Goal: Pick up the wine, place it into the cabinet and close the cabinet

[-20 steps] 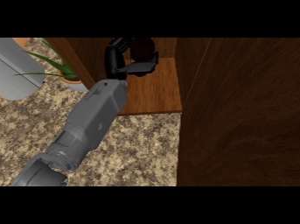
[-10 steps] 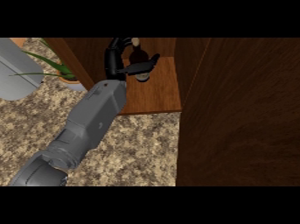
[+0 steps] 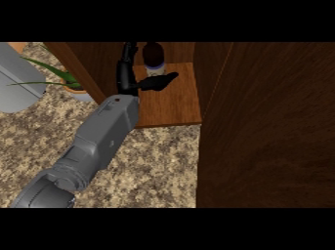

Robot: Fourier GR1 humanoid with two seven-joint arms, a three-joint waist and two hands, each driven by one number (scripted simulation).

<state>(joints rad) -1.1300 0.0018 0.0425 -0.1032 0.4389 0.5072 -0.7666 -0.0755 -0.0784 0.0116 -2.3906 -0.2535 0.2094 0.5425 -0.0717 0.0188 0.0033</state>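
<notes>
The wine bottle (image 3: 154, 56), dark with a pale label, stands upright at the back of the cabinet's wooden shelf (image 3: 174, 102). My left hand (image 3: 129, 78) is inside the cabinet just left of the bottle. Its fingers are straight and point toward the back, and its thumb (image 3: 159, 80) sticks out to the right in front of the bottle's base. The hand is open and holds nothing. The bottle's top is cut off by the upper edge of the view. My right hand does not show.
The open cabinet door (image 3: 285, 127), a large dark wooden panel, fills the right side. A potted plant (image 3: 67, 80) and a grey appliance (image 3: 8, 73) stand at the left on the speckled granite counter (image 3: 152, 161).
The left hand's fingers, curled round the bottle a second ago, have straightened and let it go. The bottle now stands on the shelf by itself.
</notes>
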